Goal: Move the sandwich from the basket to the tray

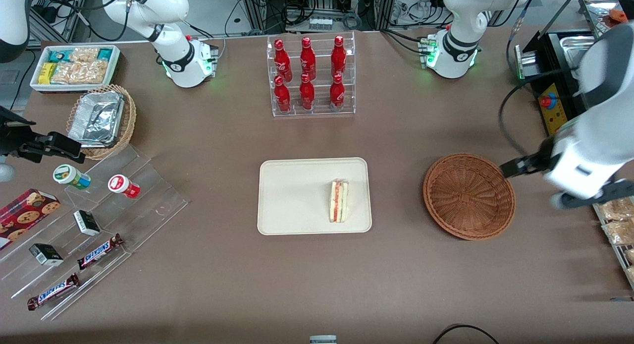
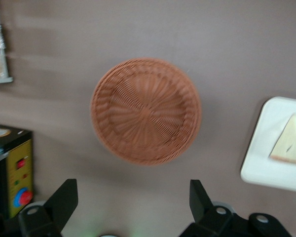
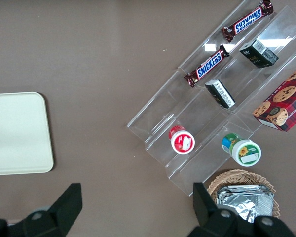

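The black two-finger pincer (image 2: 133, 200) hangs wide open, holding nothing, above the bench's working-arm end, near the empty round reddish-brown wicker basket (image 1: 468, 196). The triangular cream bread sandwich (image 1: 339, 201) already lies on the flat rectangular cream-beige tray (image 1: 292, 195) toward the working arm, long axis parallel to the tray's short edge.

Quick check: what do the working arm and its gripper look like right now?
The arm is glossy white with a dark grey band and a black cable. The gripper, above the table beside the basket, has black wedge-shaped fingers on a black body.
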Robot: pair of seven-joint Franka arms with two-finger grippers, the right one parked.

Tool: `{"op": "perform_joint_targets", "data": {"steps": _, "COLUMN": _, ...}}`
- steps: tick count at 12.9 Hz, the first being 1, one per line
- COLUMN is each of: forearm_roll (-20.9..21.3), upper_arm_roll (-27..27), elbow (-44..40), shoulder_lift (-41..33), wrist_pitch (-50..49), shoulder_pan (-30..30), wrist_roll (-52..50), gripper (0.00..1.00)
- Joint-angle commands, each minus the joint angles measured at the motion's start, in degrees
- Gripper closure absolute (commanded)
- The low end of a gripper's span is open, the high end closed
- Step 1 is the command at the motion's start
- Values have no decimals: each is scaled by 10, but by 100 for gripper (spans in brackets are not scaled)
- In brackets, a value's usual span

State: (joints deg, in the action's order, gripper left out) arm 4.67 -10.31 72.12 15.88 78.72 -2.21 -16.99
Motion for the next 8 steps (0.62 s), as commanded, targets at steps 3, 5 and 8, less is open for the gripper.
{"op": "perform_joint_targets", "data": {"steps": 3, "forearm_roll": -15, "upper_arm_roll": 59, "elbow": 42, "shoulder_lift": -83, "wrist_pitch": -57, "shoulder_pan": 35, "wrist_roll": 47, "gripper": 0}}
{"op": "perform_joint_targets", "data": {"steps": 5, "forearm_roll": -24, "upper_arm_roll": 71, "elbow": 84, "shoulder_lift": -125, "wrist_pitch": -57, "shoulder_pan": 41, "wrist_roll": 58, "gripper": 0}}
{"op": "perform_joint_targets", "data": {"steps": 8, "forearm_roll": -30, "upper_arm_roll": 101, "elbow": 114, "shoulder_lift": -159, "wrist_pitch": -52, "shoulder_pan": 55, "wrist_roll": 89, "gripper": 0}}
